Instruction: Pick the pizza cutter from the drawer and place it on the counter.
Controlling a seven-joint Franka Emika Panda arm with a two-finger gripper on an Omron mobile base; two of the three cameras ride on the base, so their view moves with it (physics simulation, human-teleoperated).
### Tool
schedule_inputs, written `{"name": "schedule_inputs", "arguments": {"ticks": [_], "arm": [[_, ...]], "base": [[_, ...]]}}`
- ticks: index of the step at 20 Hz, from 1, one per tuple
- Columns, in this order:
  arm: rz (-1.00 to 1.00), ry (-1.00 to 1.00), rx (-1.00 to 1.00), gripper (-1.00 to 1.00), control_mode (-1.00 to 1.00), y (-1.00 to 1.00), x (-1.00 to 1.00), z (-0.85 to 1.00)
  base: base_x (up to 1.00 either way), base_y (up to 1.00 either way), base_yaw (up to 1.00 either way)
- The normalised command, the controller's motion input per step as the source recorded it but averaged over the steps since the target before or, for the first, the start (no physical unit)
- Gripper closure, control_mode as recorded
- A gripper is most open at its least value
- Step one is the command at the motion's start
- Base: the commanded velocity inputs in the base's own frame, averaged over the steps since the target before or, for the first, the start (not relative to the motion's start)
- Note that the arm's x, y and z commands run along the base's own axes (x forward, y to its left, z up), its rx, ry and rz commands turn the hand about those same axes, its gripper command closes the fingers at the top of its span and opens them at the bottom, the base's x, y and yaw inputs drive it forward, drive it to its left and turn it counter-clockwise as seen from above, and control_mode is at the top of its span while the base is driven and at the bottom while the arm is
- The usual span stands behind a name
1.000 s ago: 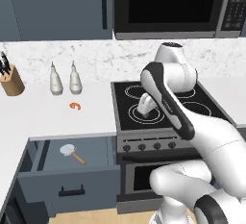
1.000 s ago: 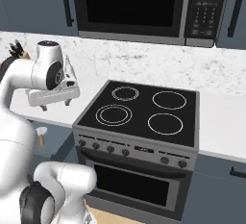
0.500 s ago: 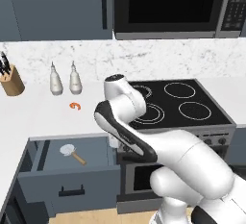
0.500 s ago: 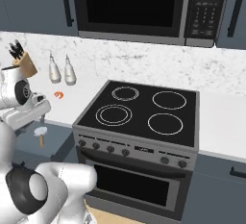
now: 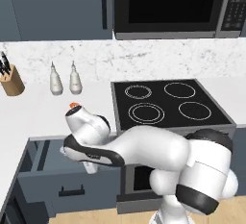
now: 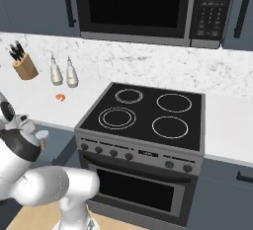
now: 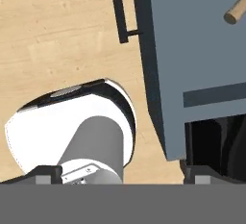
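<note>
Because the arm (image 5: 139, 146) folds low across the open drawer (image 5: 62, 182) in the left base view, most of the drawer's inside is hidden there and the cutter cannot be made out. The end effector itself shows below the wrist in that view. In the right base view the cutter's pale disc (image 6: 42, 134) peeks out just beside the wrist, with a stub of brown handle below it; the rest is cut off by the arm, and whether anything touches it cannot be told.

In the hand view the end effector (image 7: 122, 175) shows as two dark tips at the bottom edge, set wide apart, with nothing seen between them but the robot's own body; it reads as open and empty. The same view looks down past the drawer front (image 7: 192, 64) and its dark bar handle (image 7: 120, 9) to the wood floor (image 7: 62, 40), and the end of the cutter's wooden handle (image 7: 235, 11) pokes in at the upper right corner, well apart from the tips.

On the tabletop (image 5: 33, 117), the left base view shows a knife block (image 5: 10, 79), two bottles (image 5: 65, 80) and a small orange item (image 5: 74, 105) mostly hidden behind the arm; the right base view shows that orange item (image 6: 60, 97) in full.
</note>
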Motion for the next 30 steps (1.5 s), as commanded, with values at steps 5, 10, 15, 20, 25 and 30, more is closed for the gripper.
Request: {"name": "schedule_inputs", "arguments": {"ticks": [5, 10, 15, 20, 25, 30], "arm": [[0.00, 0.05, 0.06, -1.00, -1.00, 0.05, 0.11, -0.30], [0.00, 0.00, 0.01, -1.00, -1.00, 0.04, 0.06, -0.39], [0.00, 0.00, 0.03, -1.00, -1.00, 0.00, 0.15, -0.46], [0.00, 0.00, 0.03, -1.00, -1.00, 0.01, 0.31, -0.39], [0.00, 0.00, 0.01, -1.00, -1.00, 0.00, 0.32, -0.40], [0.01, 0.00, 0.02, -1.00, -1.00, 0.00, 0.32, -0.47]], "base": [[0.00, 0.00, 0.00], [0.00, 0.00, 0.00], [0.00, 0.00, 0.00], [0.00, 0.00, 0.00], [0.00, 0.00, 0.00], [0.00, 0.00, 0.00]]}}
